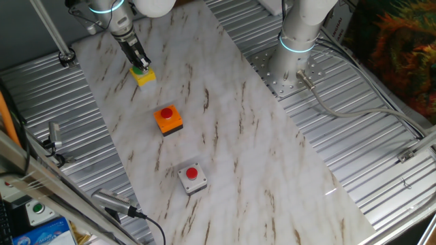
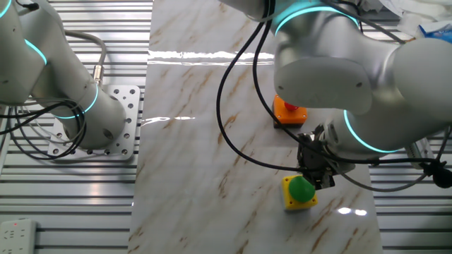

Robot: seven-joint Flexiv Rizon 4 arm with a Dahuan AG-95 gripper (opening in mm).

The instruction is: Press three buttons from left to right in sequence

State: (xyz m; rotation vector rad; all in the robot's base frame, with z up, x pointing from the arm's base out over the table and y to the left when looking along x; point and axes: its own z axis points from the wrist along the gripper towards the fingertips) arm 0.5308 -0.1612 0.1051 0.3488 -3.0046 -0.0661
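Three button boxes stand in a row on the marble board. The yellow box with the green button [image 1: 144, 75] is farthest back; it also shows in the other fixed view [image 2: 300, 192]. The orange box with the red button [image 1: 167, 119] is in the middle and is partly hidden behind the arm in the other fixed view [image 2: 288, 111]. The light-grey box with the red button [image 1: 192, 177] is nearest. My gripper [image 1: 139, 64] hangs over the green button, fingertips at its top; it also shows in the other fixed view [image 2: 318, 176]. I cannot see a gap between the fingertips.
A second arm's base [image 1: 294, 61] stands on a mounting plate at the board's right side. A white box with a green button [image 1: 38, 211] sits near blue packaging at the lower left. A cable [image 1: 129, 212] lies at the board's near edge. Ribbed metal table [image 1: 381, 156] surrounds the board.
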